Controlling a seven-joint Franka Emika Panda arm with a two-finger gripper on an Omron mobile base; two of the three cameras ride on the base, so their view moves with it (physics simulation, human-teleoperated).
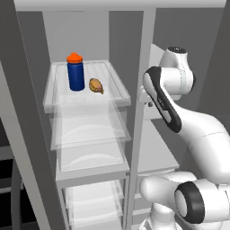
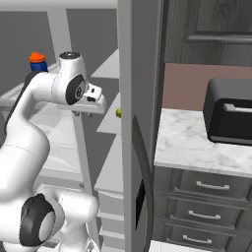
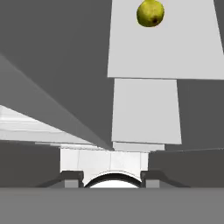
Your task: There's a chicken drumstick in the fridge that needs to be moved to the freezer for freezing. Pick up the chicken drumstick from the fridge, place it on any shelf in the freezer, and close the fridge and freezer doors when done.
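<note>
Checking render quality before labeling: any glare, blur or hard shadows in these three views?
Left base view: flat, even light, soft edges, faint pale reflections on the clear fridge shelves, chicken drumstick mildly glossy. Right base view: slightly soft, no cast shadows. Hand view: sharp shelf edges, yellow-green item shaded at its rim.

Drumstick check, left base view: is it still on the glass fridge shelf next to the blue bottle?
Yes, the drumstick lies on the top glass shelf just right of the bottle, not in the claw.
</note>
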